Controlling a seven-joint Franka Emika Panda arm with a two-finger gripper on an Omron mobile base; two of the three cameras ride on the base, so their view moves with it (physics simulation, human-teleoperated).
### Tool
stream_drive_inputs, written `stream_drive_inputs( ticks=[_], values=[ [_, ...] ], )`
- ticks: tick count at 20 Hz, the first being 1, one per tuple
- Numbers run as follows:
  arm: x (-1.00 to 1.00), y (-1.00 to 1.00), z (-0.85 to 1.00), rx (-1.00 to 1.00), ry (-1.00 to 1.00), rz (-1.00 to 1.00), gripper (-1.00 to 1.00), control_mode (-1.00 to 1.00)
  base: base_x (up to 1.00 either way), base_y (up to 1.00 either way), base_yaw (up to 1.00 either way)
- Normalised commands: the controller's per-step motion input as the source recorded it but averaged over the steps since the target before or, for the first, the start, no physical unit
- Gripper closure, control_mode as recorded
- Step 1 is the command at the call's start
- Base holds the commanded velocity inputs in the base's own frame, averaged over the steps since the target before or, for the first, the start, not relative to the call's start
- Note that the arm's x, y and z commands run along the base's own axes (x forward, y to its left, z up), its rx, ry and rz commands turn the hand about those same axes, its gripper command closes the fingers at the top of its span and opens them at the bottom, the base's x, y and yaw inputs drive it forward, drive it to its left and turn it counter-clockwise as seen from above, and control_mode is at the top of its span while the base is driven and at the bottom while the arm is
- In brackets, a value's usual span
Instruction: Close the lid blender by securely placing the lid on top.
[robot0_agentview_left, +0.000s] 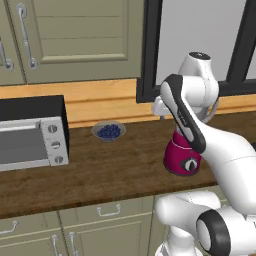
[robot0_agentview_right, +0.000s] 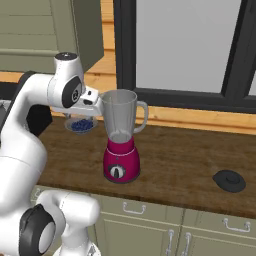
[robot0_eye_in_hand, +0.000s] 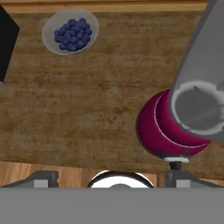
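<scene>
While lid (robot0_agentview_right: 229, 180) lies on table (robot0_agentview_right: 185, 160), well right of open-topped blender (robot0_agentview_right: 121, 141), we hover hand (robot0_eye_in_hand: 109, 175) spread, empty, left of jar. Pickup, placing left.

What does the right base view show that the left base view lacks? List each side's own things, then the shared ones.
Right base view alone: the lid, lying flat on the counter well to the right of the blender, and the open-topped clear jar with its side handle. Left base view alone: the silver toaster at the left and the cabinet doors above it. Shared: the blender's magenta base with its dial, the bowl of blueberries, the wooden counter and the white arm.
</scene>
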Motion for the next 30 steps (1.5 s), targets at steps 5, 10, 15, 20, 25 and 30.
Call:
stream_drive_inputs(
  ticks=[5,10,15,20,25,30],
  values=[
    [-0.13,0.0,0.0,0.0,0.0,0.0,-1.0,1.0,-0.13,-0.01,0.0],
    [0.0,0.0,0.0,0.0,0.0,0.0,-1.0,1.0,-0.79,-0.23,-0.01],
    [0.0,0.0,0.0,0.0,0.0,0.0,-1.0,1.0,-0.2,-0.53,-0.14],
    [0.0,0.0,0.0,0.0,0.0,0.0,-1.0,1.0,0.27,-0.68,-0.15],
    [0.0,0.0,0.0,0.0,0.0,0.0,-1.0,1.0,0.3,-0.55,-0.02],
    [0.0,0.0,0.0,0.0,0.0,0.0,-1.0,1.0,0.34,-0.44,0.0]
  ],
)
